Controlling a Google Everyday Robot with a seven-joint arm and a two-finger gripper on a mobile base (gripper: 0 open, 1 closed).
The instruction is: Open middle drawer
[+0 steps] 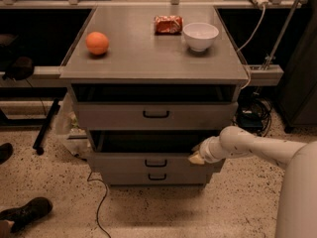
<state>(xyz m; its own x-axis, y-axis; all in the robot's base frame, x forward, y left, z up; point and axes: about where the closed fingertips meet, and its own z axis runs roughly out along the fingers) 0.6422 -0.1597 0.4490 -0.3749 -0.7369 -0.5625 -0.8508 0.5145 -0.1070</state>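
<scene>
Three gray drawers sit one above another in the cabinet (233, 114), and the middle drawer (119, 161) is the one with the small black bar handle (156, 162) at the centre of its flat front, between the wider top drawer (111, 117) and the narrower bottom drawer (126, 177). It stands partly pulled out, with a dark opening showing above its front edge. The gripper (196, 157) rests at the right end of that front's upper edge, touching or just beside it and well to the right of the handle; whether it is spread or pressed together cannot be told from this view. The white arm (257, 145) reaches in from the lower right. On the cabinet's flat gray top (143, 63) lie an orange (97, 42) near the left edge, a red snack packet (168, 24) toward the back, and a white bowl (200, 35) just to the packet's right. A thin dark cable (98, 202) trails over the speckled floor in front of the cabinet, and a dark shoe (27, 213) shows at the lower left corner.
</scene>
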